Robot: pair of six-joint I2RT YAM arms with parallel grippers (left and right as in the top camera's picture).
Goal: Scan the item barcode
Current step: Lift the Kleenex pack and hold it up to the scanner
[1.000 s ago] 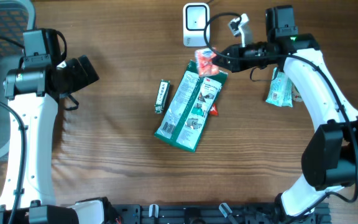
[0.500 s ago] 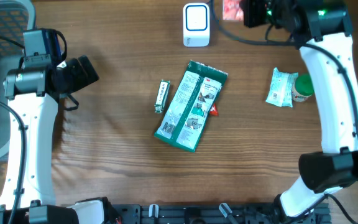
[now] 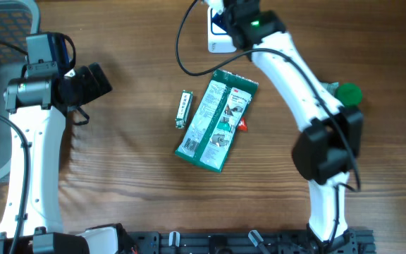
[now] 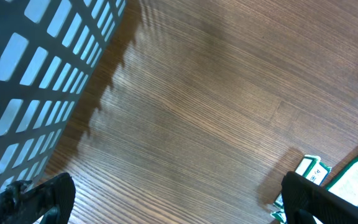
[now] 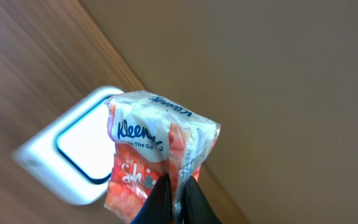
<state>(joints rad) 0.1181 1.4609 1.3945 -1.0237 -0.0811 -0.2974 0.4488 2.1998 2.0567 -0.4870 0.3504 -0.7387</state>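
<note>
My right gripper (image 5: 178, 190) is clamped on one end of the Kleenex tissue pack (image 5: 157, 143), whose long axis runs straight out from the jaws, right over the window of the white barcode scanner (image 5: 86, 152); my left gripper (image 4: 176, 193) hangs wide apart, well away, so I judge the right arm nearer.

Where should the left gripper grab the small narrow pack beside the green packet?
Across its narrow width, straight from above, since the small narrow pack lies flat. Probably nearer its top end in the overhead view, where the gap to the green packet is widest.
</note>
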